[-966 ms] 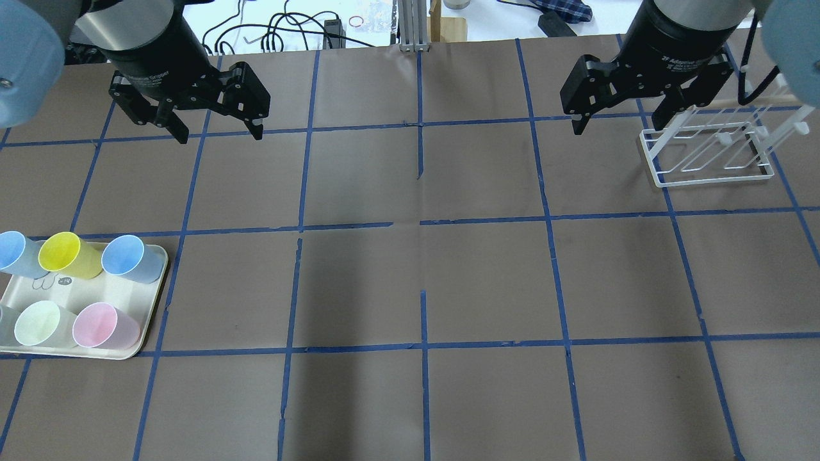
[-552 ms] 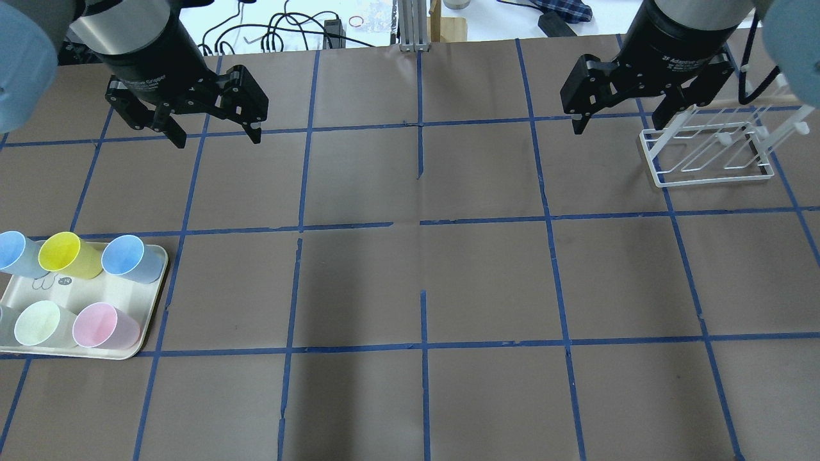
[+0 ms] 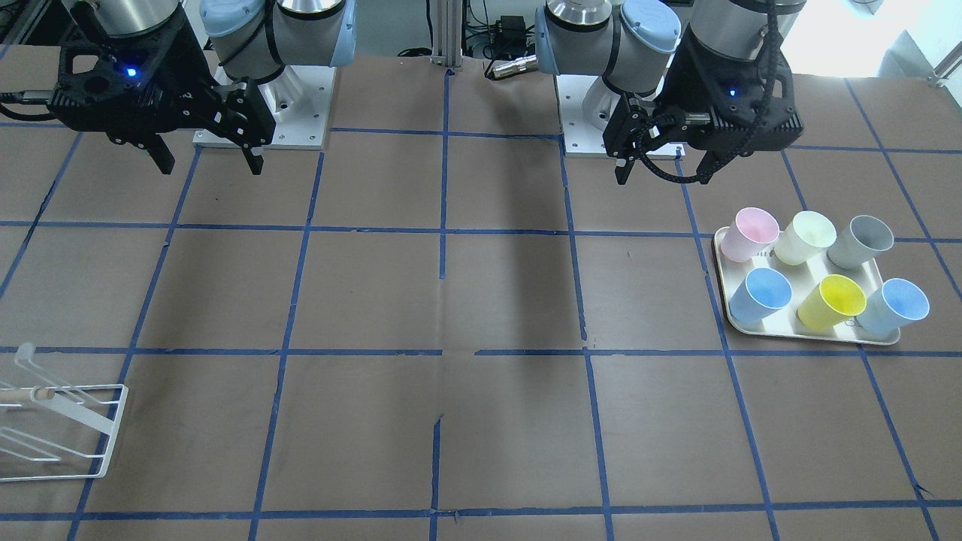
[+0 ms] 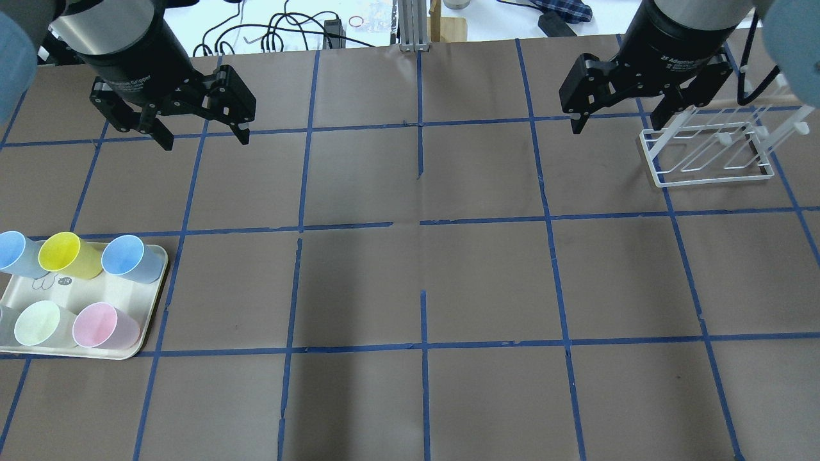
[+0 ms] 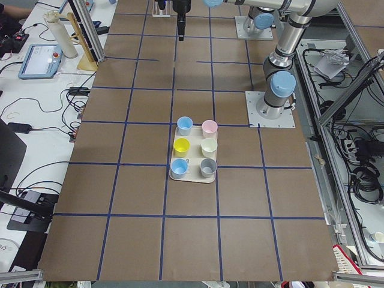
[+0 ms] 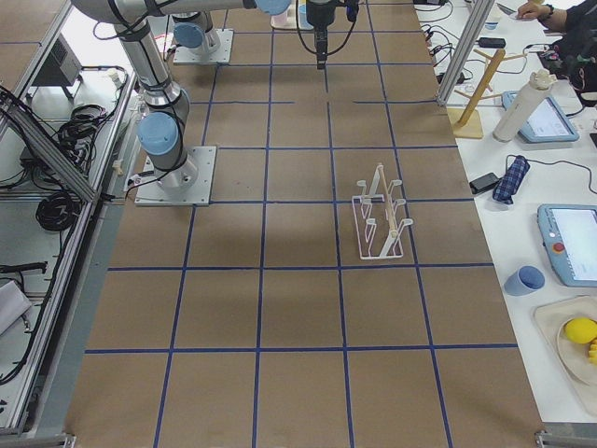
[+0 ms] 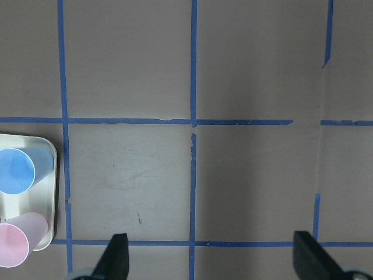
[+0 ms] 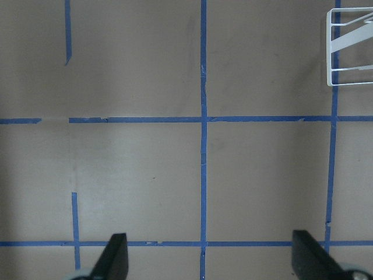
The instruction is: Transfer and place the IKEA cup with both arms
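A tray lies on the table at the robot's left side and holds six cups, all upright with mouths up, in two rows of three. The IKEA cup, pale sky-blue, stands in the tray's outer corner, in the row farther from the robot. Just beside it is the yellow cup, and the deeper blue cup ends that row. The nearer row holds the grey cup, the green cup and the pink cup. The left hand hovers above the table, well apart from the tray, its fingers spread wide. The right hand hangs with fingers likewise apart, near a white wire rack on the robot's right.
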You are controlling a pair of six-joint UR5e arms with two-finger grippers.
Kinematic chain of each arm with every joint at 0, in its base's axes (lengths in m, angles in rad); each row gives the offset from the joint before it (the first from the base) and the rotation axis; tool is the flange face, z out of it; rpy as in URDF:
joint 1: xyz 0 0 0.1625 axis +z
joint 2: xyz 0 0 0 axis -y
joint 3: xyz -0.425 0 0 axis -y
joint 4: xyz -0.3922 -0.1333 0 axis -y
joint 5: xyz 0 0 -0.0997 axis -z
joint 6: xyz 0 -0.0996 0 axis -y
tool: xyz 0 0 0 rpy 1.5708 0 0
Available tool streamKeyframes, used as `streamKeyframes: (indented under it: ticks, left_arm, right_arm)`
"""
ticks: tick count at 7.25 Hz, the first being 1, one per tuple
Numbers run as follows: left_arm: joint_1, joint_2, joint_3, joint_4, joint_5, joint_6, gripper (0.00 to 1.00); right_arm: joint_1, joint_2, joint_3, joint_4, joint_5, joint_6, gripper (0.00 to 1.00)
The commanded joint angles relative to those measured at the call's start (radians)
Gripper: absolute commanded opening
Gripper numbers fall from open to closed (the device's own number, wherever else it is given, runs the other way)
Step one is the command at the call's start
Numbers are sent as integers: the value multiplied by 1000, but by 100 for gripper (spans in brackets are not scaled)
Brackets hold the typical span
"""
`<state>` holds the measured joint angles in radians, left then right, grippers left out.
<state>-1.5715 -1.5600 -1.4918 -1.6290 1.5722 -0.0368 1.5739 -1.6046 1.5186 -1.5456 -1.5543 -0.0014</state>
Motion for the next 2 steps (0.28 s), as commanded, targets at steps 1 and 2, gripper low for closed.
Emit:
streamKeyframes:
  ticks: [1,2]
  left_arm:
    - [4,3,-2,-2,-1,0,100]
    - [7,1,2,-2,-8,0,100]
  right_arm:
    - [0,0,0,1,0,-2,100]
    - [0,0,0,1,-1,-5,100]
